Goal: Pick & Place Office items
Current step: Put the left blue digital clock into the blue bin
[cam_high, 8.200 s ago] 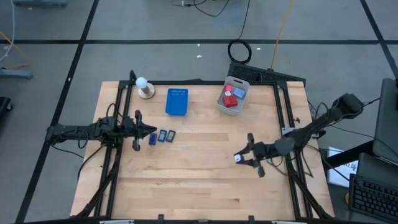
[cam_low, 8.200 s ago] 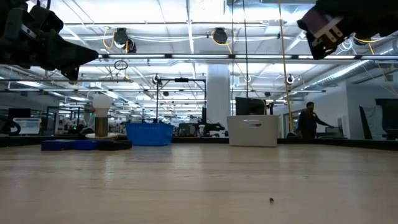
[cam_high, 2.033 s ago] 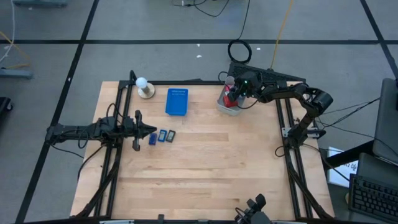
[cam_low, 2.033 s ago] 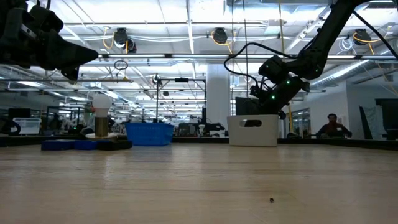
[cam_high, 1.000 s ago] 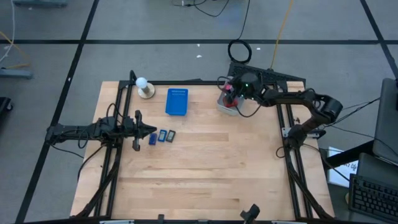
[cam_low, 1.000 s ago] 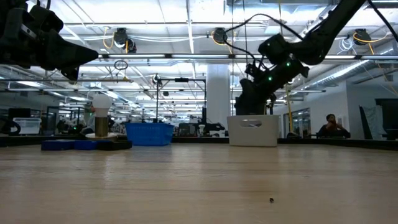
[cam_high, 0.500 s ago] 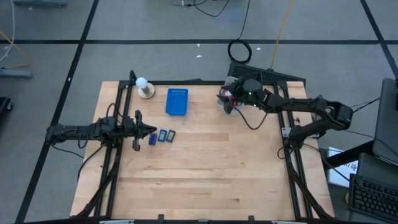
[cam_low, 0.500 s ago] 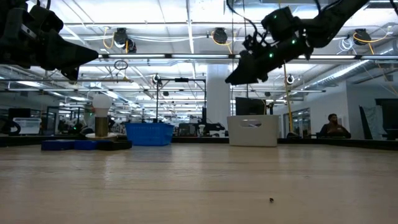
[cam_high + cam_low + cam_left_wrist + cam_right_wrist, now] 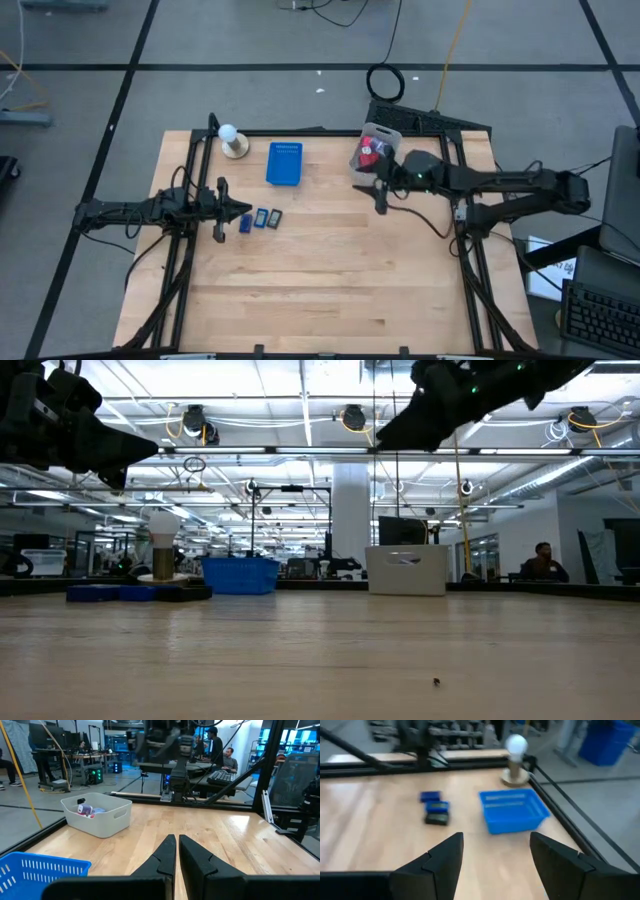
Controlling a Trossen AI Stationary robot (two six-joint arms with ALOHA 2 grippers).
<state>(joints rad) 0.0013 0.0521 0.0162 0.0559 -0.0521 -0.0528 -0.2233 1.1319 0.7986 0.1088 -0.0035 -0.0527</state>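
Three small dark-blue and grey rectangles [image 9: 261,218] lie flat in a row on the table at the left; they also show in the right wrist view [image 9: 436,807]. Red blocks and other small bits [image 9: 368,153] lie in a white bin [image 9: 388,135] at the far right. My left gripper [image 9: 245,211] is shut and empty, held above the table just left of the rectangles. My right gripper [image 9: 381,190] is open and empty, high above the table on the near side of the bin, pointing toward the table's left; its fingers [image 9: 445,860] stand wide apart.
A blue basket [image 9: 284,163] lies at the far middle, and a white ball on a round base [image 9: 232,141] stands left of it. The bin also shows in the left wrist view [image 9: 97,815]. Bare wood fills the near half of the table [image 9: 330,290].
My right gripper has risen from over the white bin and gone toward the table's near edge, turning to point toward the table's left. It holds nothing. The left arm and the things on the table have kept still.
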